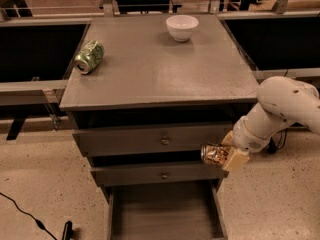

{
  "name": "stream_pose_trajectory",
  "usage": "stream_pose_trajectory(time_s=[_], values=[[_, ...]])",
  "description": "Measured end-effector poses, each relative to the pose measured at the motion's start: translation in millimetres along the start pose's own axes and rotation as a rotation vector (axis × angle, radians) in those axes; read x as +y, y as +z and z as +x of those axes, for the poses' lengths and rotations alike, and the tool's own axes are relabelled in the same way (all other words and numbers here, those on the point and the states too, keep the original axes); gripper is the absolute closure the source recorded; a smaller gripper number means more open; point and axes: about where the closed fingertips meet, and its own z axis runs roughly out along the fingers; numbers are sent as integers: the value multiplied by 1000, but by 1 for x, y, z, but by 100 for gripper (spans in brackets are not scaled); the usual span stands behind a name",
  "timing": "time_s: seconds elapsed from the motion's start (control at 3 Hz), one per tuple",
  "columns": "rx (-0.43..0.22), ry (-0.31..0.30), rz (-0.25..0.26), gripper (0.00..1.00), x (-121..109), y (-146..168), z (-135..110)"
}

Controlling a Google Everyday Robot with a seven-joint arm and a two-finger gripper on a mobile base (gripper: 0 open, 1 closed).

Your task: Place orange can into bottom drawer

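Note:
The orange can (214, 154) lies on its side in my gripper (225, 156), which is shut on it. The gripper hangs in front of the cabinet's right side, level with the gap between the two knobbed drawers, above the right part of the bottom drawer (165, 215). That drawer is pulled open at the bottom of the view and shows its plank floor and thin side walls. My white arm (280, 109) reaches in from the right.
A green and silver can (89, 57) lies on the cabinet top (160, 69) at the left. A white bowl (182, 27) stands at the back. Two shut drawers with brass knobs (164, 141) sit above the open one. A black cable (30, 216) lies on the floor.

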Motion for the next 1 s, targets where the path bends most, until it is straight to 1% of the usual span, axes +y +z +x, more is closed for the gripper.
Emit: stream_pose_trajectory(time_s=[0.33, 0.67, 1.0], values=[[-146, 44, -97, 100, 9, 66, 15], [-233, 53, -73, 100, 15, 139, 8], [-233, 53, -73, 100, 15, 140, 8]])
